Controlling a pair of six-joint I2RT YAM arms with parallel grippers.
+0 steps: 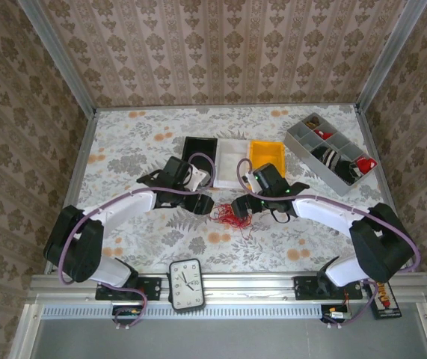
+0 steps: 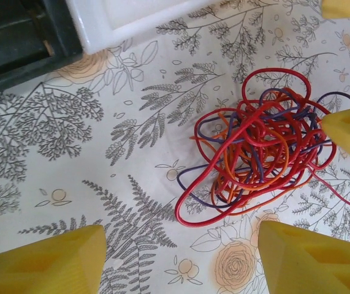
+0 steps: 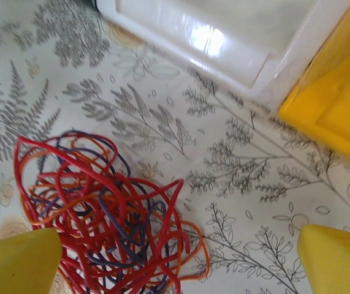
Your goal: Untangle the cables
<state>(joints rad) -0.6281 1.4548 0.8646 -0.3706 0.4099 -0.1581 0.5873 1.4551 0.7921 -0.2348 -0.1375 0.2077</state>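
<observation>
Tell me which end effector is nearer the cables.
Right. The right end effector has one finger above the cables. The left end effector sits just short of them, open.

Tangled cables [image 2: 257, 153] lie on the table [image 2: 70, 159] ahead of spread fingers [image 2: 46, 263].

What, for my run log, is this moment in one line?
cables: one red-orange-purple tangle | left pincer: open, tangle ahead | right pincer: open, at tangle edge | status: not yet untangled
</observation>
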